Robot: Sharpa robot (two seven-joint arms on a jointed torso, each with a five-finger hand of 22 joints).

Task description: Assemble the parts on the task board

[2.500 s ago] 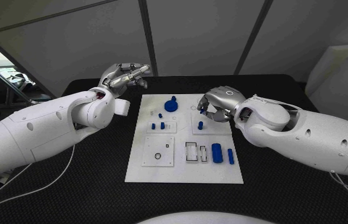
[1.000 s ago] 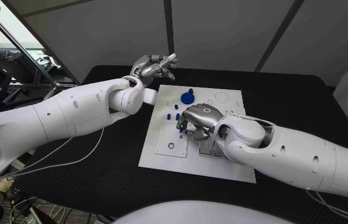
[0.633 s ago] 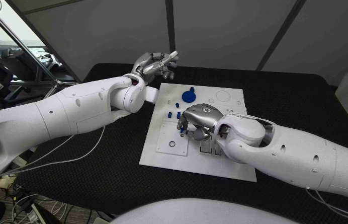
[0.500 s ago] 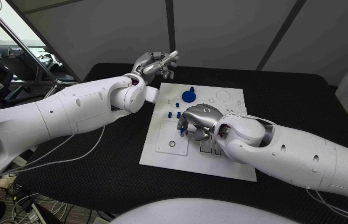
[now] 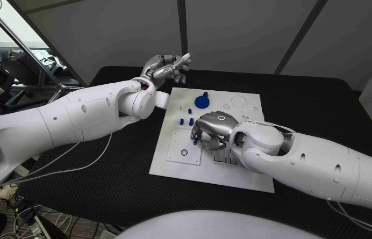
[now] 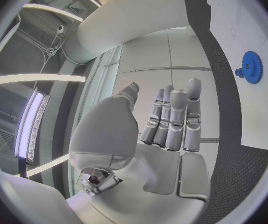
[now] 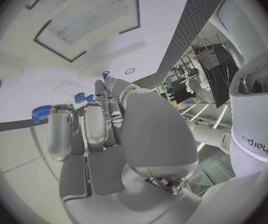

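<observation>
The right hand (image 5: 214, 131) hovers low over the middle of the task board (image 5: 174, 166), fingers (image 7: 87, 127) curled downward; they pinch a small blue part. To do this step well, lower the held piece slowly, squarely into its hole. Small blue parts (image 5: 186, 122) stand just left of those fingers. The left hand (image 5: 165, 67) is raised beyond the board's far left corner, fingers loosely together, empty.

One camera looks down from overhead, one sits close behind each wrist.
All three catch the task board (image 5: 182, 164) (image 6: 248, 119) (image 7: 22, 79); the overhead one sees both arms.
</observation>
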